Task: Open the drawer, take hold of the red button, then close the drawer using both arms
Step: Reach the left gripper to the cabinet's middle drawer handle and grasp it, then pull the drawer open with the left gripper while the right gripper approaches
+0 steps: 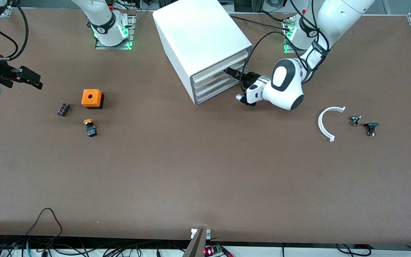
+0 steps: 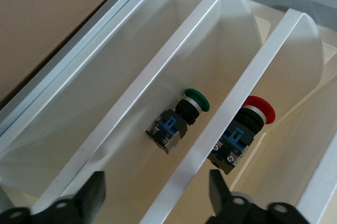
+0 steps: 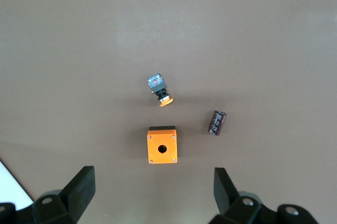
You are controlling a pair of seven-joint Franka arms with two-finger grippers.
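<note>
The white cabinet (image 1: 202, 35) stands at the table's back middle with its drawers (image 1: 219, 76) pushed in. My left gripper (image 1: 231, 71) is at the drawer fronts, open. In the left wrist view my left gripper (image 2: 157, 192) straddles a white drawer edge (image 2: 181, 179) without gripping it. Inside the drawers I see the red-capped button (image 2: 247, 126) and a green-capped button (image 2: 181, 114), one drawer apart. My right gripper (image 1: 34, 79) is open and empty, up over the right arm's end of the table; it also shows in the right wrist view (image 3: 152, 192).
An orange box with a hole (image 1: 92, 98), an orange-yellow-capped button (image 1: 90, 127) and a black cylinder (image 1: 63, 109) lie toward the right arm's end. A white arc (image 1: 328, 123) and two small black parts (image 1: 355, 120) (image 1: 371, 128) lie toward the left arm's end.
</note>
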